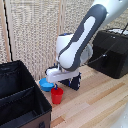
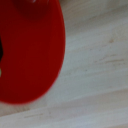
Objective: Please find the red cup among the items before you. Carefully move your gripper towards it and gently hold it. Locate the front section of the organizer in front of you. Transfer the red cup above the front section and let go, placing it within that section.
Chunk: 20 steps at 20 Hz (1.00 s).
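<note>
A: Where's the red cup (image 1: pixel 57 95)?
B: On the worktop (image 1: pixel 95 102), beside the blue bowl (image 1: pixel 47 85), near the organizer (image 1: pixel 22 100). The gripper (image 1: pixel 59 80) hangs right above it, likely lining up a grasp.
A: Jaws?
B: Wide open.

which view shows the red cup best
The exterior view: the whole red cup shows upright on the wooden table, beside the blue bowl, just under the gripper. The wrist view shows only a blurred red mass filling much of the frame, with a clear curved edge.
</note>
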Motion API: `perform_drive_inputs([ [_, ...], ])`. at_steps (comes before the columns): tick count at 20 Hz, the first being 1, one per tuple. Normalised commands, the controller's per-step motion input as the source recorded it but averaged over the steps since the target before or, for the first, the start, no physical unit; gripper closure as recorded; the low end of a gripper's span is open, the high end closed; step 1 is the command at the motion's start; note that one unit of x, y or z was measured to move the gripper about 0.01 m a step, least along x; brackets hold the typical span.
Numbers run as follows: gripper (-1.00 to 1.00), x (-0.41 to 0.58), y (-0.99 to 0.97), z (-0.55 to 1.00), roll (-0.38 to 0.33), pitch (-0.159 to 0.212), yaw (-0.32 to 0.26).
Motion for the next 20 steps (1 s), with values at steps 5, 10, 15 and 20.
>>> perform_drive_inputs([
  [5, -1.00, -0.003, 0.02, -0.40, -0.008, -0.002, 0.024],
  [10, 1.00, 0.000, 0.13, -0.14, -0.042, 0.010, 0.031],
  [15, 1.00, 0.000, 0.04, 0.00, -0.010, 0.003, 0.009],
  [20, 1.00, -0.005, 0.01, -0.01, -0.014, 0.000, 0.000],
])
